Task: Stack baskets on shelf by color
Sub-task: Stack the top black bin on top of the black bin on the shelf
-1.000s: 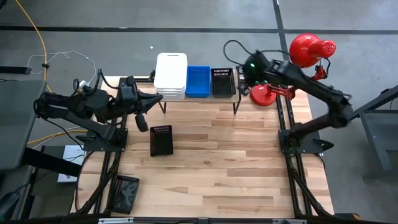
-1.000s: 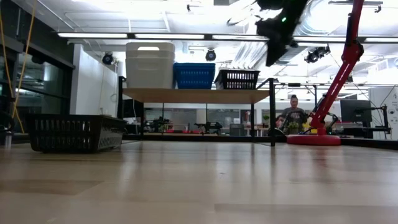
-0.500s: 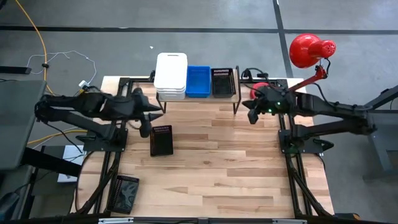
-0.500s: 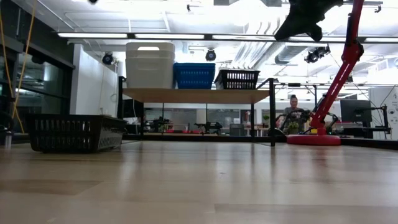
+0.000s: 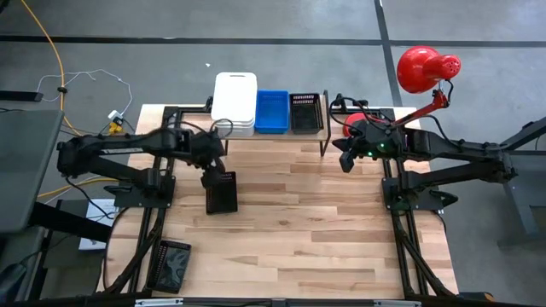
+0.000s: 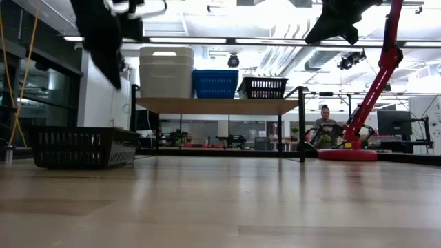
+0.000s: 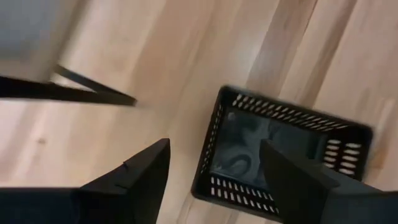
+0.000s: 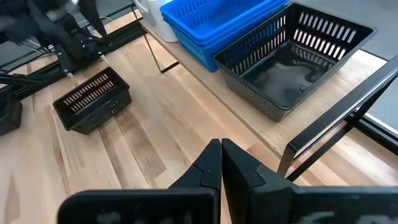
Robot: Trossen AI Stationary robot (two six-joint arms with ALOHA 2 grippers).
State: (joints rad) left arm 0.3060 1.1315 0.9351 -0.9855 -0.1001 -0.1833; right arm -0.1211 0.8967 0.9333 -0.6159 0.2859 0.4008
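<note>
A black slotted basket (image 5: 222, 192) stands by its bottom on the wooden table, left of centre. My left gripper (image 7: 214, 180) hangs open just above its far end (image 6: 114, 69), pointing steeply down; one finger is over the basket's inside, the other over the bare table beyond its short wall. On the shelf (image 5: 269, 135) at the far edge stand a white stack (image 5: 235, 102), a blue basket (image 5: 272, 111) and a black basket (image 8: 298, 56). My right gripper (image 8: 221, 158) is shut and holds nothing, in the air near the shelf's right end (image 5: 344, 160).
A red desk lamp (image 5: 426, 68) stands on its base at the table's far right corner, behind my right arm. Another black basket (image 5: 175, 266) lies on the table's near left corner, beside the frame. Bare wood stretches across the table's middle and near side.
My left gripper has come down and toward the near side, onto the black basket on the table, and has tipped from near level to pointing steeply down. My right gripper has drawn back from the shelf's right end toward the near side, then kept still.
</note>
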